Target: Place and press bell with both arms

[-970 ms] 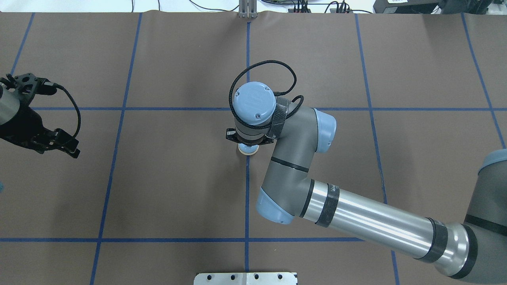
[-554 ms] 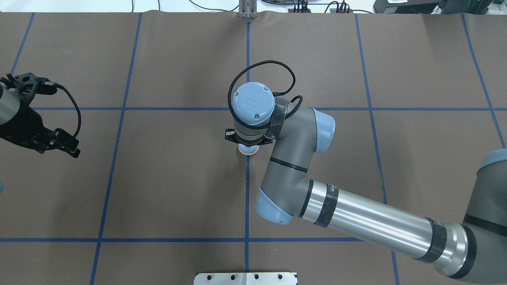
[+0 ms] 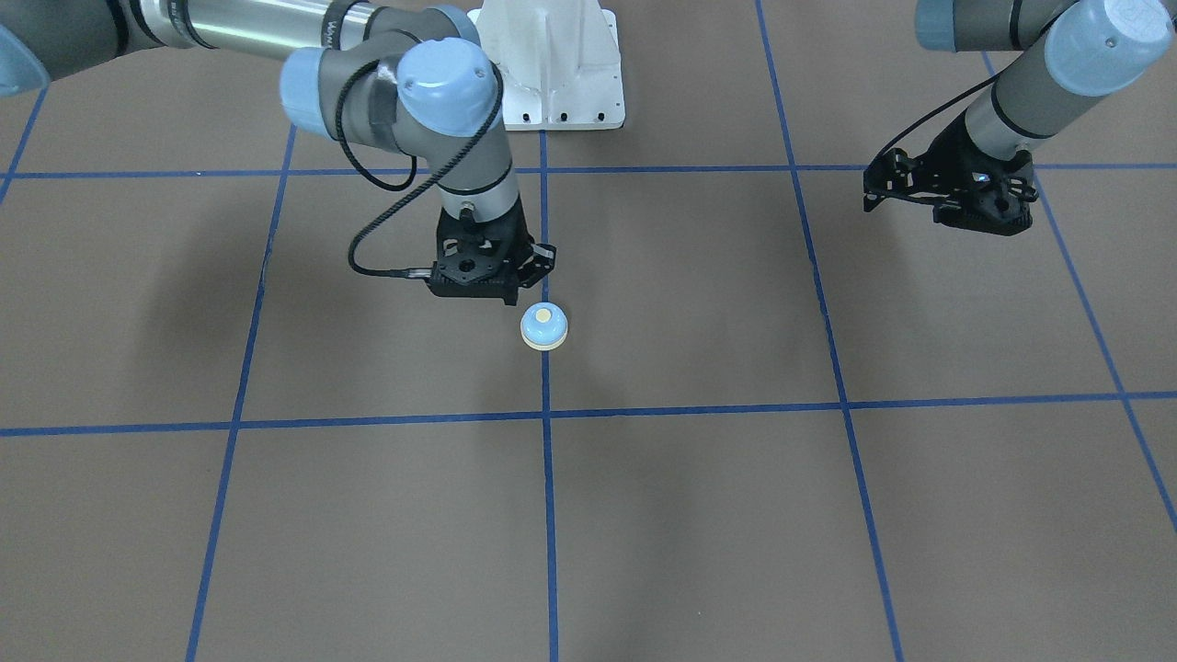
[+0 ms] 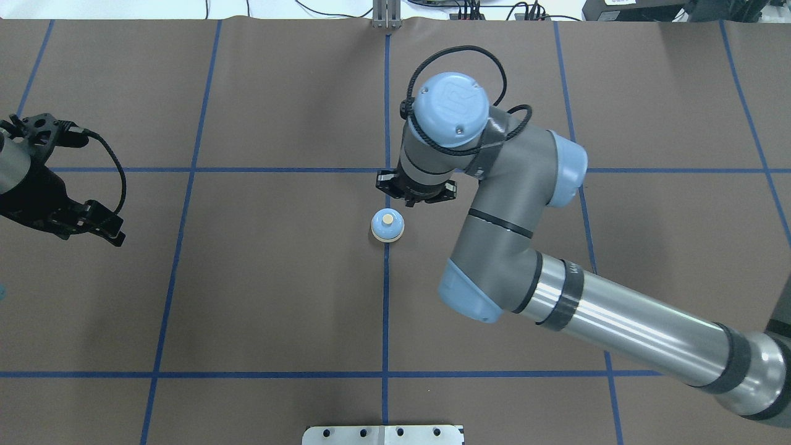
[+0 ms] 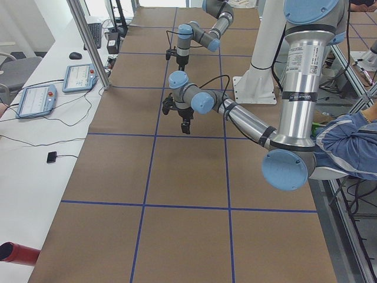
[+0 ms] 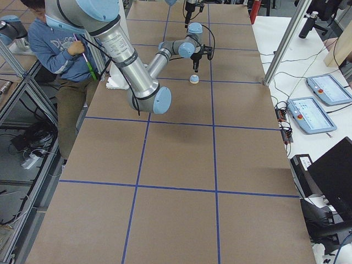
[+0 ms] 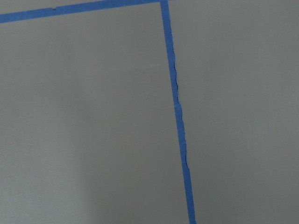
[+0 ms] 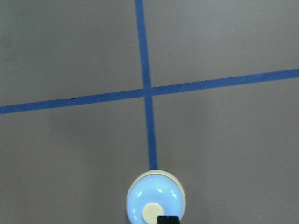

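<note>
— So, where is the bell (image 4: 387, 225)?
— Upright on the brown surface (image 4: 278, 290), right on the centre line of blue tape (image 4: 385, 309). It stands between two crossings, nearer the one farther from the robot. Its cream button faces up and it stands free.
— And the right claw (image 3: 492, 280)?
— Hanging over the bell with clear air between them. The exterior right view shows it directly above the dome. In the right wrist view the bell sits at the bottom edge, with one narrow black tip in front of it.
— Spread or pressed together?
— Pressed together, going by that single tip and the slim outline seen from the side. It pinches nothing.
— What about the left claw (image 4: 106, 228)?
— Well apart from the bell, out at the robot's left side, raised off the surface and tilted. Its wrist camera sees only surface and tape, so I cannot tell whether it is spread or pressed together.
— Anything else on the surface?
— A white pedestal (image 3: 550, 64) at the robot's edge, just beside the right arm (image 4: 593, 315) in the front-facing view.
</note>
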You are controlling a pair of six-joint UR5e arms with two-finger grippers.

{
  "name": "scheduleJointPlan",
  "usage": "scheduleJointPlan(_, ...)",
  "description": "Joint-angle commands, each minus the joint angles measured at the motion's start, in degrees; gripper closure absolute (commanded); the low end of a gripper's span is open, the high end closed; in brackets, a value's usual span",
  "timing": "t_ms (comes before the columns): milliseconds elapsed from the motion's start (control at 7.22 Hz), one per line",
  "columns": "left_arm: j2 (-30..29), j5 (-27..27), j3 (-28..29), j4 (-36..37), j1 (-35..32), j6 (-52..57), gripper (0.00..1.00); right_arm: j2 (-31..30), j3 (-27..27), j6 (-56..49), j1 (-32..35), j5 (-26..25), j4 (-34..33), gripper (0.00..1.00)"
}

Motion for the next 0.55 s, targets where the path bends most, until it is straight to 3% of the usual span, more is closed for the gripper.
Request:
scheduleJointPlan(0, 0.2, -0.3, -0.5, -0.1, -0.5, 0.2, 0.01, -13.6, 12.8, -8.0, 7.6, 6.9, -1.3, 1.00)
scheduleJointPlan(139, 0.2, -0.3, -0.7, -0.1, -0.8, 0.2, 0.01, -19.9, 16.6, -13.6, 11.6, 9.7, -1.3, 1.00)
scheduleJointPlan(277, 0.8, -0.3, -0.7, -0.1, -2.0, 2.2, 0.01, -26.9, 19.9, -21.3, 16.1, 12.1, -1.2, 0.90)
scheduleJointPlan(416, 3.6, -0.6, -0.6, -0.4, -5.1, 7.9, 0.01, -32.8, 21.3, -28.2, 21.4, 14.7, -1.0, 0.24)
